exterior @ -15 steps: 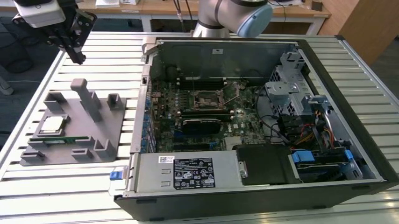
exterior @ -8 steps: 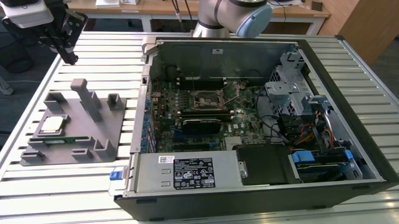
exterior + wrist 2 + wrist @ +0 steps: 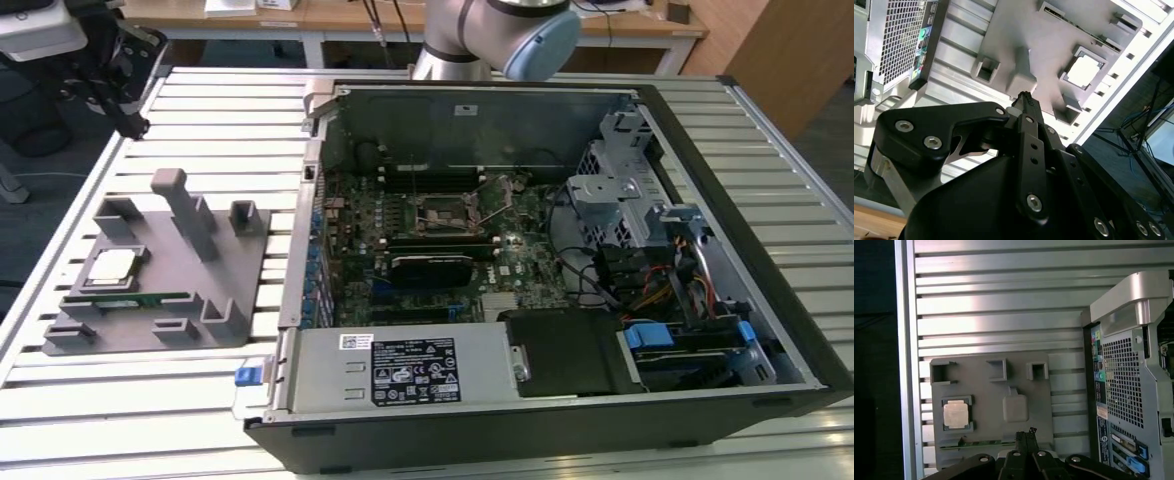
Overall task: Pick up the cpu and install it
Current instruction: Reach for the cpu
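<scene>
1. cpu (image 3: 111, 266) lay flat, metal top up, in a square pocket of the grey holder (image 3: 200, 290); both wrist views showed it there (image 3: 1083, 72) (image 3: 956, 415).
2. Just beside it in the holder sat a green memory stick (image 3: 127, 298).
3. My hand (image 3: 1024, 96) hung above the holder, apart from the cpu, fingers pressed together on nothing.
4. The holder rested on the slatted worktop (image 3: 134, 400), on the exterior view's left of the open computer case (image 3: 747, 200).

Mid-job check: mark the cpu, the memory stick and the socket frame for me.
cpu (image 3: 111, 268): exterior view, middle of its metal top.
memory stick (image 3: 127, 298): exterior view, middle of its green strip.
socket frame (image 3: 447, 213): exterior view, centre of the frame.
</scene>
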Motion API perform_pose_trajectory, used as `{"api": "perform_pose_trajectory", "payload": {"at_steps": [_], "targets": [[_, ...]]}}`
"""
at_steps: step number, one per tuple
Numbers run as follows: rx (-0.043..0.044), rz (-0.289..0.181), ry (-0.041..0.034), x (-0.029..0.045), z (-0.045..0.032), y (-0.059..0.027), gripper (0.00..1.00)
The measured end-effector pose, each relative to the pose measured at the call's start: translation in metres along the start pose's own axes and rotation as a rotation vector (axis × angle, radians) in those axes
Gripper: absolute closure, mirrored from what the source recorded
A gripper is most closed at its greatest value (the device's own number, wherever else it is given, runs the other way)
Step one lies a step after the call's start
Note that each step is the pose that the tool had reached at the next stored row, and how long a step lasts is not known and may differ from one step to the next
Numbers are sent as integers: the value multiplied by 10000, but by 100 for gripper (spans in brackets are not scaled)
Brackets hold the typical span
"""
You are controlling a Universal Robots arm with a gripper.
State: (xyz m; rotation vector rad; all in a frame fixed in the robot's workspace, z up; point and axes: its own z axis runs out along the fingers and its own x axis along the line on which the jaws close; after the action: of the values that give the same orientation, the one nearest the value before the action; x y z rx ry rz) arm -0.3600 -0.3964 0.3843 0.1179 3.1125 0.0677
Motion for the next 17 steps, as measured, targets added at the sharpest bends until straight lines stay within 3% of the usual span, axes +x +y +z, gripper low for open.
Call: {"api": "perform_pose_trajectory", "payload": {"at_steps": [8, 17], "targets": [[1, -1, 1, 289, 9, -22, 89], [5, 2, 55, 626, 88, -94, 89]]}}
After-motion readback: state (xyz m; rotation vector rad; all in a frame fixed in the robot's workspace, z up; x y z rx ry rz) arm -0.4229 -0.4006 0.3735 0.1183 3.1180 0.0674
